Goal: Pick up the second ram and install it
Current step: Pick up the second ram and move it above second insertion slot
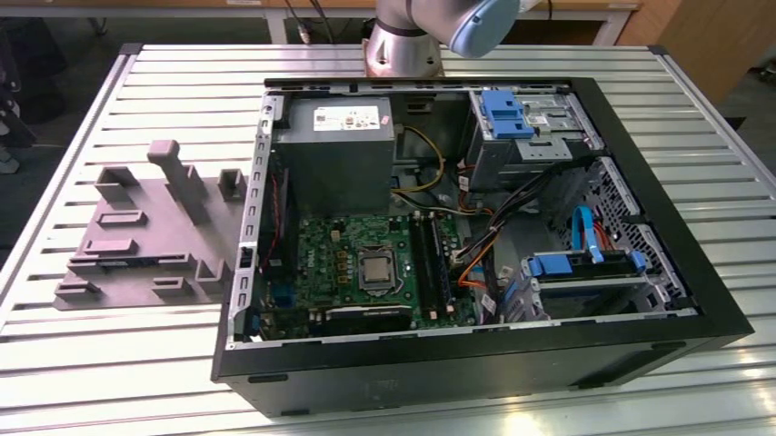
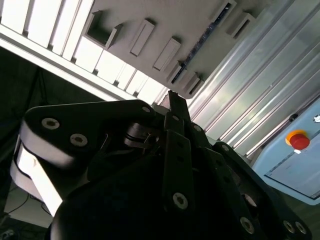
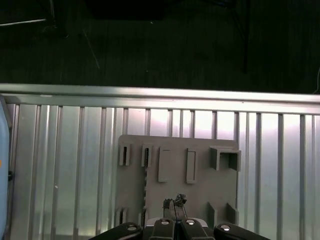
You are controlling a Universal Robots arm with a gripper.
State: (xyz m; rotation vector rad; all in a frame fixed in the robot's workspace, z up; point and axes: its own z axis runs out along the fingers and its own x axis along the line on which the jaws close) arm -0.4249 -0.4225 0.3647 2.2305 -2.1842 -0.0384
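Observation:
In the first wrist view my gripper (image 3: 173, 202) hangs high and off to the side of the grey holder plate (image 3: 200, 200), its two thin fingertips pressed close together with nothing between them. A thin strip with a notched edge, which looks like the second ram (image 3: 145, 195), stands on edge in the plate's long slot, well below and to the side of the fingertips and not touched. In the second wrist view the same strip (image 2: 200, 44) lies in the slot beyond the gripper (image 2: 176, 100). The exterior view has the holder plate (image 1: 145, 227) at its left, beside the open computer case (image 1: 485, 368). The motherboard's black slots (image 1: 427, 259) lie inside.
The case holds a green motherboard (image 1: 352, 259), a grey power supply (image 1: 333, 150), loose cables and blue drive brackets (image 1: 570, 265). The arm's base (image 1: 406, 41) stands behind the case. A red stop button (image 2: 298, 140) sits on a pale box off the slatted table (image 1: 122, 381).

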